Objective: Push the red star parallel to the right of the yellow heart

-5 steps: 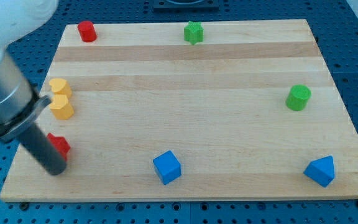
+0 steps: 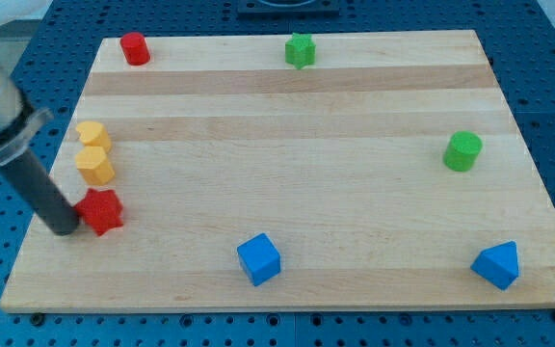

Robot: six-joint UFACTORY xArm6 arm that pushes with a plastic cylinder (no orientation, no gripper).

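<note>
The red star (image 2: 101,211) lies near the board's left edge, just below the two yellow blocks. The lower yellow block (image 2: 94,166) is close above it and the upper yellow block (image 2: 92,135) touches that one; which of them is the heart I cannot make out. My tip (image 2: 65,227) is at the red star's left side, touching or almost touching it. The dark rod slants up to the view's left.
A red cylinder (image 2: 135,48) sits at the top left, a green star (image 2: 300,49) at the top middle, a green cylinder (image 2: 462,151) at the right. A blue cube (image 2: 258,258) and a blue wedge-like block (image 2: 497,264) lie near the bottom edge of the wooden board (image 2: 297,125).
My tip moved up and left, from the star's lower left to its left side. The red star, partly hidden before, shows fully and sits slightly further right and up.
</note>
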